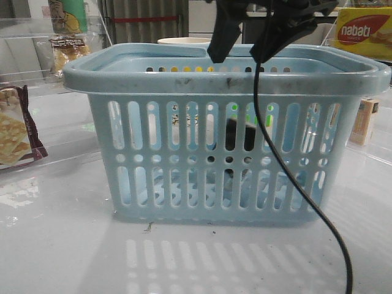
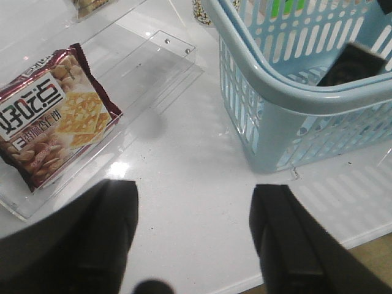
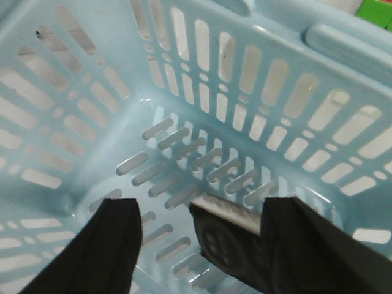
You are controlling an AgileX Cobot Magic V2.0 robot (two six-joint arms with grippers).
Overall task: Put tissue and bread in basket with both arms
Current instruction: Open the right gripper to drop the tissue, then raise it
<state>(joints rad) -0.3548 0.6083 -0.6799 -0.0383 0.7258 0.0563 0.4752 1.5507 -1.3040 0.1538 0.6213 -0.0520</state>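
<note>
The light-blue basket (image 1: 202, 79) stands mid-table; it also shows in the left wrist view (image 2: 288, 92) and fills the right wrist view (image 3: 202, 110). My right gripper (image 1: 237, 56) hangs over the basket's opening, open (image 3: 202, 211). The black tissue pack (image 3: 223, 242) lies inside the basket between and below the fingers, close to one finger. It shows through the slots (image 1: 236, 138) and over the rim (image 2: 352, 64). My left gripper (image 2: 196, 193) is open and empty over bare table left of the basket. The bread packet (image 1: 66, 54) sits on a clear shelf at the back left.
A maroon-edged cracker packet (image 1: 12, 131) lies in a clear tray at the left (image 2: 52, 116). A yellow Nabati box (image 1: 362, 30) and a small carton (image 1: 366, 119) stand at the right. A black cable (image 1: 269, 153) hangs in front of the basket.
</note>
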